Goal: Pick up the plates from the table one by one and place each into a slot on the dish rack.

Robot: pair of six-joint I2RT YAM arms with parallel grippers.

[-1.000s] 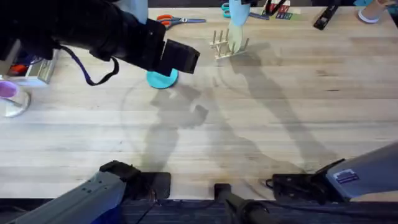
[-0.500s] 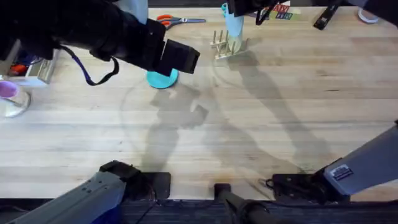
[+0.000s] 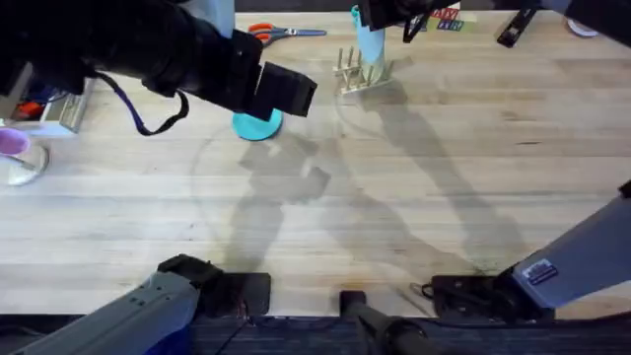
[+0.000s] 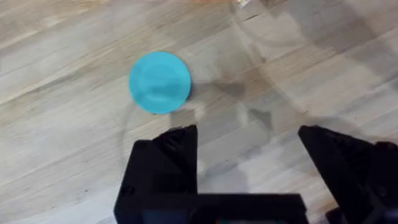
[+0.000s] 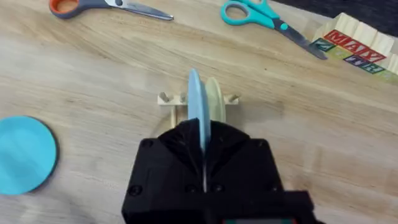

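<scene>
The pale blue plate (image 5: 197,112) stands on edge in my right gripper (image 5: 202,142), which is shut on it directly above the dish rack (image 3: 361,72). A cream plate (image 5: 214,103) sits upright in the rack just behind it. Whether the blue plate's lower edge is down in a slot is hidden. In the overhead view the right gripper (image 3: 389,12) is at the far edge with the blue plate (image 3: 372,41) below it. The teal plate (image 4: 159,81) lies flat on the table (image 3: 444,197). My left gripper (image 4: 249,152) hovers open just short of it, and the arm partly covers the teal plate (image 3: 258,125) from above.
Orange-handled scissors (image 3: 286,32) and teal scissors (image 5: 261,15) lie beyond the rack, with lettered blocks (image 5: 351,45) to their right. A clear cup with a purple top (image 3: 15,148) and a box (image 3: 54,106) stand at the table's left edge.
My right gripper has come in over the rack, bringing the pale blue plate down in front of the cream plate. The left arm and teal plate have not moved.
</scene>
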